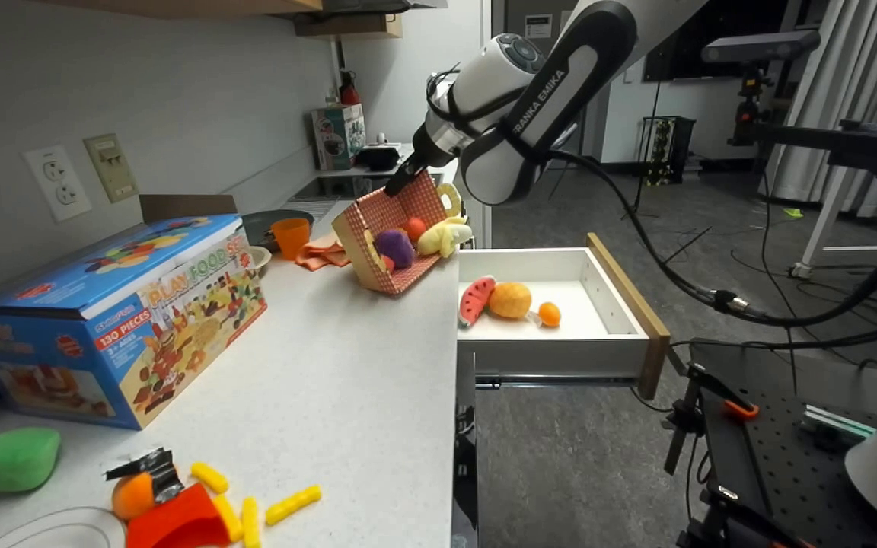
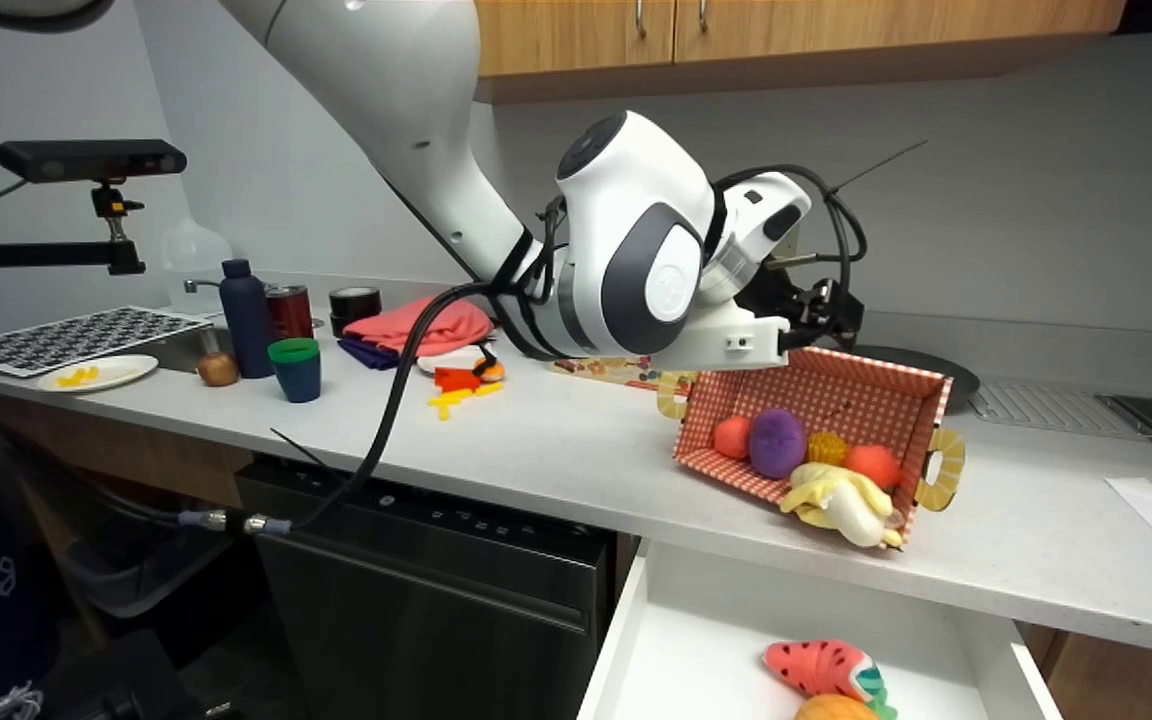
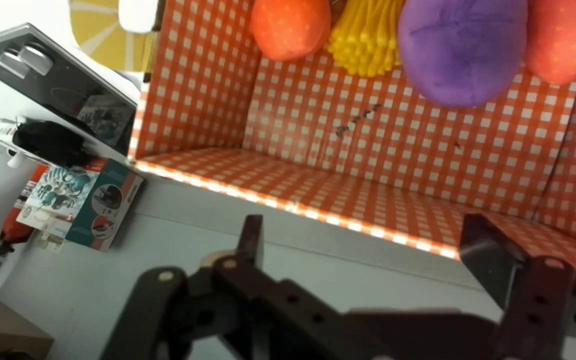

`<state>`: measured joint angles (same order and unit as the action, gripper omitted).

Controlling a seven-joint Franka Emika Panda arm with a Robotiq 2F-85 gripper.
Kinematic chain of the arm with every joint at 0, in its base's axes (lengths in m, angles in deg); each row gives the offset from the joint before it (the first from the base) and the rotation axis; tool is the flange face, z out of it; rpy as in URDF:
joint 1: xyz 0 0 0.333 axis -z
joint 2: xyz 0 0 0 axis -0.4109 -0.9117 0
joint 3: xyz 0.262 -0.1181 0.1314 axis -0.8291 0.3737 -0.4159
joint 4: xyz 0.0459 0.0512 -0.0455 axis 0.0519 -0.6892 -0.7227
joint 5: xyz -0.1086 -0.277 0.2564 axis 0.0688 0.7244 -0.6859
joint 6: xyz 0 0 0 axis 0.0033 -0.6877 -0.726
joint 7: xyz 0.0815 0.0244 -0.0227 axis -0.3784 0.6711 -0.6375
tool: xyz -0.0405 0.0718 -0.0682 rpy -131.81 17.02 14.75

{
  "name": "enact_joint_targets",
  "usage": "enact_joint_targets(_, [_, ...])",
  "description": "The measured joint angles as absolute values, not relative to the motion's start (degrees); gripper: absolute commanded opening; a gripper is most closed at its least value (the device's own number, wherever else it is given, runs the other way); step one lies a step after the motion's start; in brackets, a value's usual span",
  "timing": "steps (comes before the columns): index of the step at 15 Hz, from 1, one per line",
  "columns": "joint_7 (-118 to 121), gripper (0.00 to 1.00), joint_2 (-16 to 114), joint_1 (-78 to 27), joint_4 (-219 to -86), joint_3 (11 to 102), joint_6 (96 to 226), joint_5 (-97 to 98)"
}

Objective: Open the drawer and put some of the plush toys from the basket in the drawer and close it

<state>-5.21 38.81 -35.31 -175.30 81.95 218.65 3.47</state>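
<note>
The white drawer (image 1: 655, 320) is pulled out; it also shows in an exterior view (image 2: 676, 640). In it lie a red watermelon toy (image 1: 476, 301), an orange-yellow toy (image 1: 510, 300) and a small orange one (image 1: 550, 314). The red-checked basket (image 2: 821, 385) is tilted on the counter at its edge, its opening towards the drawer side. It holds a purple toy (image 2: 777, 443), red-orange toys (image 2: 873, 466), a yellow bundle (image 2: 826, 448) and a peeled banana (image 2: 848, 505) at its lower rim. My gripper (image 3: 367, 240) is open at the basket's upper rim; its right finger overlaps the wall. Whether it touches is unclear.
A large blue toy box (image 1: 180, 335) stands by the wall on the counter. An orange cup (image 1: 291, 236) and an orange cloth (image 1: 323, 253) lie behind the basket. Yellow pieces (image 1: 293, 504) and a red holder (image 1: 180, 521) are on the near counter. A dark pan (image 2: 956, 375) stands by the wall.
</note>
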Motion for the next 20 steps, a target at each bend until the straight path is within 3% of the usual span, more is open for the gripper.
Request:
enact_joint_targets(12, [-5.22,1.0,39.24,-35.05,-173.41,80.03,218.64,3.47])
enact_joint_targets(20, [-8.49,1.0,49.9,-34.97,-185.42,83.95,218.67,3.72])
